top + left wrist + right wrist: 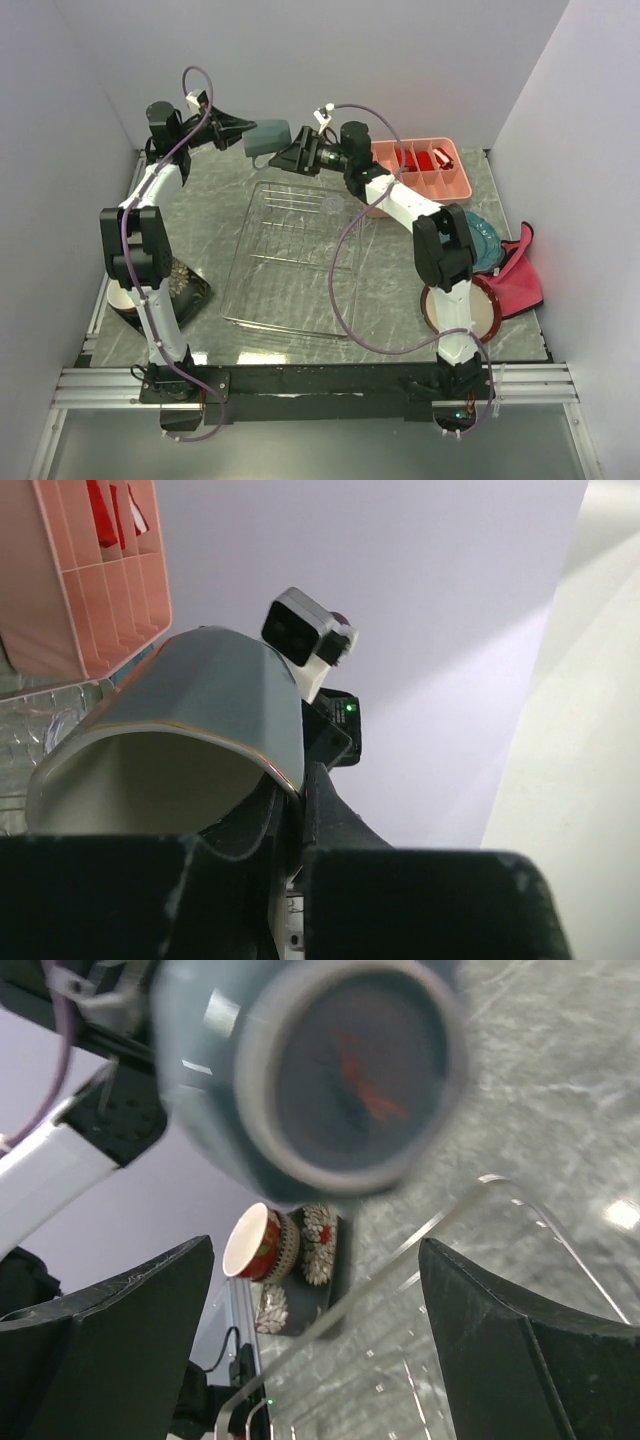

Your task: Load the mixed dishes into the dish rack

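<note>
Grey-blue mug (268, 137): in the air on its side near the far edge of the surface, between the two arms, mouth toward the left arm and base toward the right; not yet in the rack
Left fingers (100, 890): pressed nearly together on the mug's wall at the rim, carrying it; the left wrist view looks straight into its pale inside
Right fingers (120, 1340): spread wide and empty, pointing at the mug's base, which fills the top of the right wrist view and is blurred; they appear just short of touching it
Dish rack (285, 330): clear wire basket in the middle of the surface, a clear glass in its far right corner, lying below and on the near side of the mug
Other dishes: teal scalloped plate (487, 240) and red-rimmed cream round plate (490, 305) wait by the right edge, partly hidden by the right arm; black floral square plate (190, 290) sits near the left edge with smaller dishes on it
Step in hand: judged a mid-air handover of the next dish, the mug offered base-first from left to right
Next move: the right fingers need to come in around the mug's body and take a firm hold before the left ones let go; the glazed round wall could slip or twist in a loose hold, and a drop from here would land on the wire rim or the hard surface. After that the mug has to come down inside the rack's low sides
</note>
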